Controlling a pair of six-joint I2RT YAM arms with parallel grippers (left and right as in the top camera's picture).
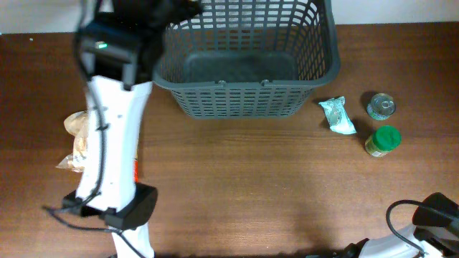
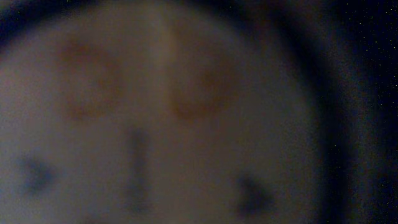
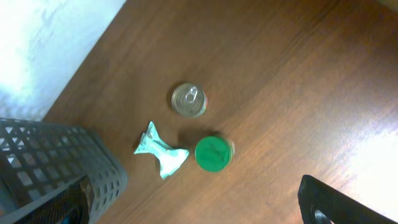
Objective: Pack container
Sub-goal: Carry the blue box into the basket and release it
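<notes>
The dark grey basket stands at the back middle of the table, and its corner shows in the right wrist view. My left arm reaches up to the basket's back left rim, and its gripper is a dark shape there with the fingers hidden. The left wrist view is filled by a blurred pale surface with brown blotches, very close to the lens. My right gripper is open and empty, high above the table right of the basket.
Right of the basket lie a pale green packet, a metal can and a green-lidded jar. A clear bag of tan food lies at the left, partly under my left arm.
</notes>
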